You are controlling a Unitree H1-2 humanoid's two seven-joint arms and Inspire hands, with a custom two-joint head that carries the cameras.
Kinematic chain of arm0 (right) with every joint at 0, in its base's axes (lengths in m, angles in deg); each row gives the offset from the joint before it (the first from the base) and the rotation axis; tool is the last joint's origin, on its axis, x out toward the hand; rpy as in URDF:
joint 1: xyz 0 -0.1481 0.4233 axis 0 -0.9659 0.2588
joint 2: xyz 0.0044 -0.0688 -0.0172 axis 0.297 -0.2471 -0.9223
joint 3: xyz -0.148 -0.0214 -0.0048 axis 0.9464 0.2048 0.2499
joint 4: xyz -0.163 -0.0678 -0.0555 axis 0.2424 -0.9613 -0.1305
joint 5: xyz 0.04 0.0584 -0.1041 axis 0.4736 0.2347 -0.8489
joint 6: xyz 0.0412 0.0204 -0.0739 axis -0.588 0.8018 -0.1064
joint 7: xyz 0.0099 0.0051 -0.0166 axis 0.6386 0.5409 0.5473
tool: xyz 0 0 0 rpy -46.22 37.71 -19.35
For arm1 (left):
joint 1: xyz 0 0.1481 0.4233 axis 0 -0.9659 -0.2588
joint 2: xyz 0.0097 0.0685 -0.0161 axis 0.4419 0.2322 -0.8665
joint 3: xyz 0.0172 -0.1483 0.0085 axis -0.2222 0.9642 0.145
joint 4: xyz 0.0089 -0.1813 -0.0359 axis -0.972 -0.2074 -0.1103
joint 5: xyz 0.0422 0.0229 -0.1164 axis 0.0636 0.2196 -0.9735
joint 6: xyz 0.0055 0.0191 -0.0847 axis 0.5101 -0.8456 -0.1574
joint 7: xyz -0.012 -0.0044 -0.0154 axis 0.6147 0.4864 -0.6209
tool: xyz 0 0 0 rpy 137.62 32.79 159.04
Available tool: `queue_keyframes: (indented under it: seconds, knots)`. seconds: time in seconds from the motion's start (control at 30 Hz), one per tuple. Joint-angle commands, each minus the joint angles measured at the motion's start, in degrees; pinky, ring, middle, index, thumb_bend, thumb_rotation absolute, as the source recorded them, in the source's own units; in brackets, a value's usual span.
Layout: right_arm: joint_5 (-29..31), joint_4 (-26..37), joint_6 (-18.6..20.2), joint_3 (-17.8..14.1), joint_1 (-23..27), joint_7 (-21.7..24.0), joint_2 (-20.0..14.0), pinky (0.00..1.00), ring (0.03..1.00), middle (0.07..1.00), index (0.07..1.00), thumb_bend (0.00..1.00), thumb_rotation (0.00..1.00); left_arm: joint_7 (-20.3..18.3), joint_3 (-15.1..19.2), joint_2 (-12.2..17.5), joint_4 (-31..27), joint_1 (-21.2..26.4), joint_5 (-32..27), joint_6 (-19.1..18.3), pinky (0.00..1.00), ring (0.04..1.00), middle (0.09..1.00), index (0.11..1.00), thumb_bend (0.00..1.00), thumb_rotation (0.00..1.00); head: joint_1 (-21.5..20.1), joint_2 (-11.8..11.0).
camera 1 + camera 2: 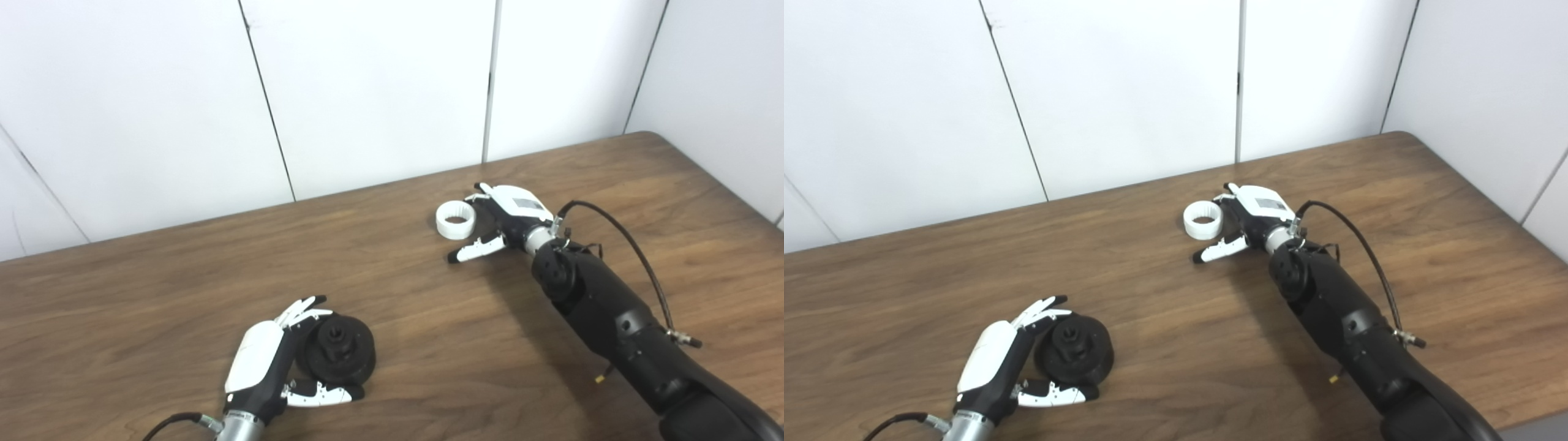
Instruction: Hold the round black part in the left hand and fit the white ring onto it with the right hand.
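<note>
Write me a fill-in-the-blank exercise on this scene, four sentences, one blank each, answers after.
1. The white ring lies on the wooden ____.
2. The round black part sits beside the ____ hand.
3. The right hand has its fingers spread next to the ____ ring.
4. The left hand reaches around a part whose colour is ____.

Missing words: table; left; white; black

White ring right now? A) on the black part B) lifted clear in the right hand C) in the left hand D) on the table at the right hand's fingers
D: the white ring sits on the table at the right hand, far from the black part beside the left hand.
</note>
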Motion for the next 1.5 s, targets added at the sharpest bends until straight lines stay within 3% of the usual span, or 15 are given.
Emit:
queue_keyframes:
  seconds: [0.0,0.4,0.8,1.13,1.17,1.23,1.47]
  knots:
    - [0.1,0.0,-2.0,-0.5,2.5,-2.8,-0.3,0.93,0.97,0.976,0.811,0.86,0.51,-1.8,-0.1,1.4,0.9,-2.1,1.3,-1.6,0.87,0.925,0.906,0.64,0.88,0.29,0.1,0.0]
    - [2.1,-2.6,-3.9,-2.2,1.9,-11.4,2.7,0.89,0.907,0.909,0.717,0.83,0.47,-2.2,-0.1,1.4,0.3,-2.3,1.2,-1.7,0.87,0.924,0.905,0.637,0.88,0.28,0.3,0.4]
    - [4.1,-4.2,-4.1,-3.9,1.8,-15.0,4.6,0.9,0.896,0.887,0.649,0.75,0.46,-2.7,0.0,1.4,-0.1,-2.3,1.2,-2.2,0.88,0.925,0.907,0.637,0.88,0.27,0.2,0.8]
    - [4.4,-5.1,-5.8,-3.8,1.6,-18.1,4.7,0.87,0.867,0.856,0.588,0.72,0.34,-3.1,0.0,1.4,-0.8,-2.3,1.0,-2.7,0.88,0.926,0.907,0.637,0.88,0.25,0.3,1.0]
    - [4.4,-5.3,-6.4,-3.9,1.6,-18.8,4.8,0.87,0.862,0.848,0.531,0.6,0.23,-3.1,0.1,1.4,-0.8,-2.3,1.0,-2.7,0.88,0.927,0.908,0.638,0.88,0.25,0.4,1.0]
    - [4.5,-5.8,-7.5,-3.9,1.5,-20.2,4.8,0.87,0.856,0.837,0.501,0.54,0.17,-3.1,0.1,1.4,-0.8,-2.3,1.0,-2.7,0.88,0.928,0.909,0.638,0.88,0.26,0.4,0.9]
    - [3.7,-6.9,-10.1,-3.6,1.1,-23.4,4.6,0.87,0.831,0.794,0.484,0.52,0.14,-3.0,0.2,1.5,-0.7,-2.3,1.0,-2.6,0.88,0.924,0.907,0.637,0.88,0.27,0.3,1.0]
